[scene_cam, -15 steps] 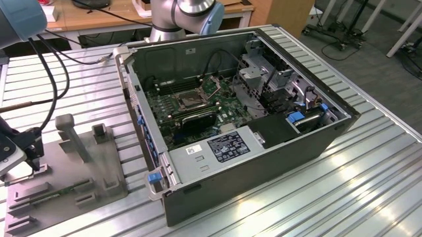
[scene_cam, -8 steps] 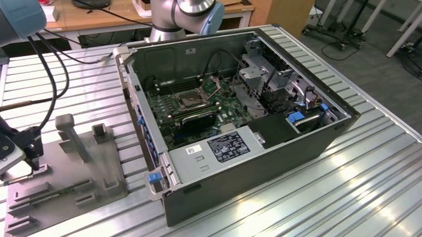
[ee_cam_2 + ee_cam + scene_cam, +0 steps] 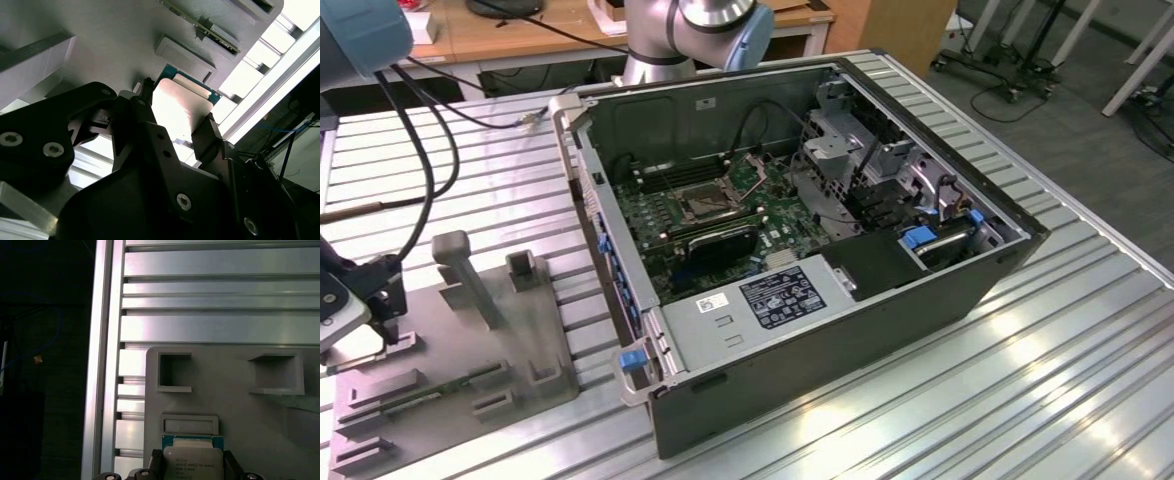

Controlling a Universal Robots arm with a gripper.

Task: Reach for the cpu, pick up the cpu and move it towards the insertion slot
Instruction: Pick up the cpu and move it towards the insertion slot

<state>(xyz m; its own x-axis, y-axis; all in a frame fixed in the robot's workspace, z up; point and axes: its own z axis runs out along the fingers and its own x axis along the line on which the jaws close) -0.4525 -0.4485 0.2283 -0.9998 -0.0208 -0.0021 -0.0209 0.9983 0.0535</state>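
Grey fixture (image 3: 240, 415), cpu (image 3: 194, 462) partly behind hand (image 3: 178, 105)

Open computer case (image 3: 854, 350) lying on a ribbed tabletop (image 3: 1067, 400).
A grey fixture block (image 3: 467, 370) is sitting beside it toward the exterior view's left; a labelled power supply (image 3: 767, 300) is occupying the case's near end.

Ribbed aluminium table (image 3: 1067, 380) under bright glare, wooden desk (image 3: 454, 42) behind, grey floor (image 3: 1067, 120), wheeled stand bases (image 3: 987, 80)
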